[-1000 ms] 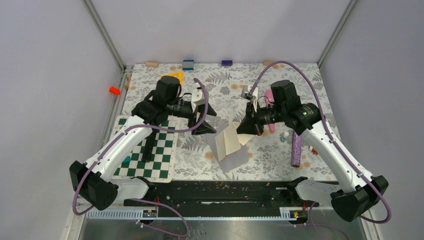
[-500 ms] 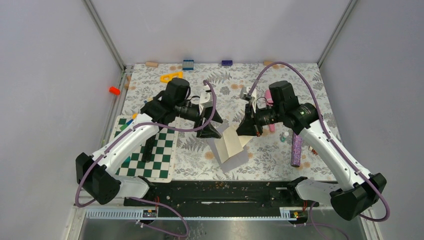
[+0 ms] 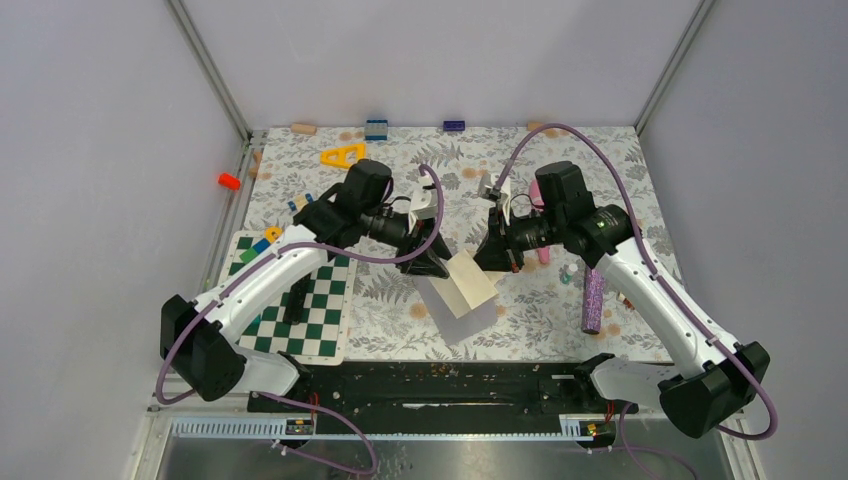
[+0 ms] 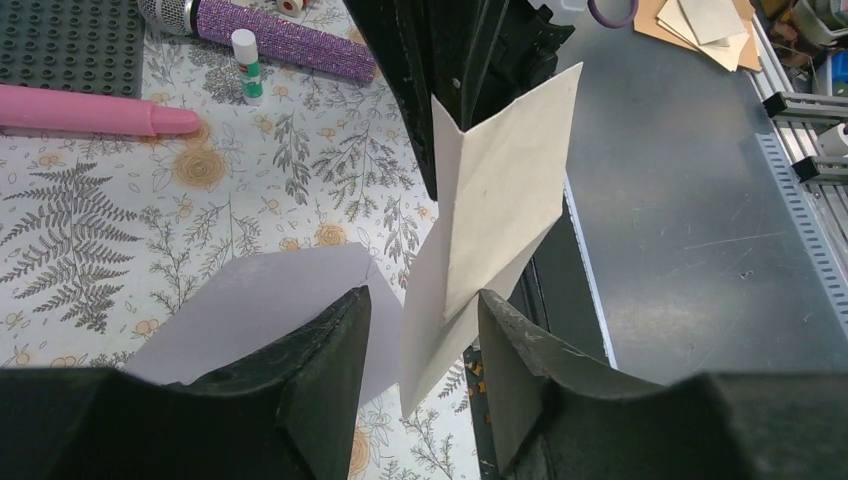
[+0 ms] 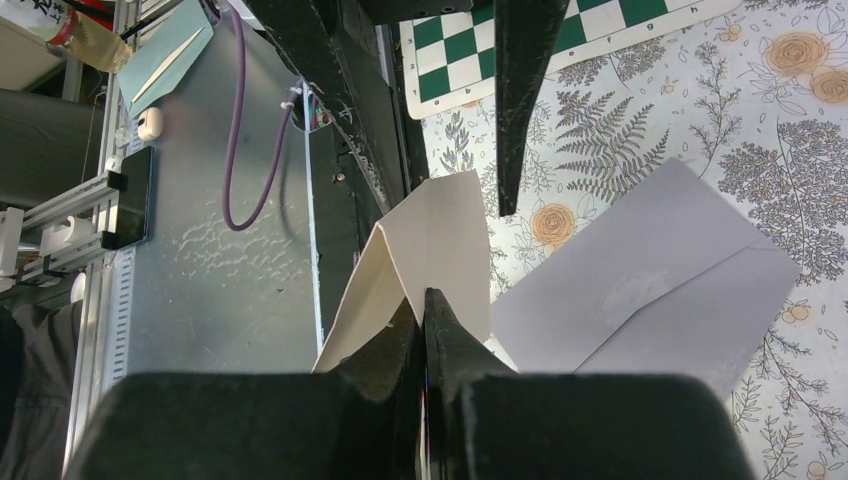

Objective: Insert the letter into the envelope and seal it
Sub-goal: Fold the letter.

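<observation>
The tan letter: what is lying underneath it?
The grey envelope lies flat on the flowered tablecloth, below the lifted letter. The letter hides part of the envelope from view.

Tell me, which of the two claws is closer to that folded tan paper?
Right. The right gripper is pinching the letter itself; the left gripper only straddles the sheet's other end, jaws open and not clamped.

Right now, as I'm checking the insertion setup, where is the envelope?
Top view: the envelope lies flat at the centre of the table, partly beneath the folded letter that the right gripper holds up.
</observation>
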`<action>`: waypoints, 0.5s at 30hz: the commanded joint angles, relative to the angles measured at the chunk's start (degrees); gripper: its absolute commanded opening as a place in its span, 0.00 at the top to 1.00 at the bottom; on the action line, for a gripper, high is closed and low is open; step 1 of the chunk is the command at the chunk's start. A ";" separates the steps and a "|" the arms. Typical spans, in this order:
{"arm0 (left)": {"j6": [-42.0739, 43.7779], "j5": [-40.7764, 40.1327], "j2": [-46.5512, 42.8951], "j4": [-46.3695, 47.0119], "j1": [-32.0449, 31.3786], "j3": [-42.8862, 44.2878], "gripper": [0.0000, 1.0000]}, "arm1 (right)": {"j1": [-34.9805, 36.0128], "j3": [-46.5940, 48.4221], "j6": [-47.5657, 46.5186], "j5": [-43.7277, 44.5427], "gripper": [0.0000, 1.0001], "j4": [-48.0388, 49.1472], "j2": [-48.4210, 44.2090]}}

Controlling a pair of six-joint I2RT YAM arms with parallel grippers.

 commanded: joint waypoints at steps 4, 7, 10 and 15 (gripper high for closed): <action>-0.40 3.06 -0.28 2.54 -0.43 2.01 0.61 | 0.31 -0.17 -0.72 0.21 1.00 1.33 0.17; -0.49 2.97 -0.20 2.54 -0.48 2.05 0.72 | 0.40 0.06 -0.68 0.20 1.00 1.37 0.10; -0.49 2.84 -0.04 2.46 -0.61 2.10 0.80 | 0.53 0.17 -0.68 0.16 1.00 1.33 -0.09; -0.01 2.54 0.49 1.56 -0.95 2.65 0.91 | 0.80 0.09 -0.92 0.48 1.00 1.28 -0.23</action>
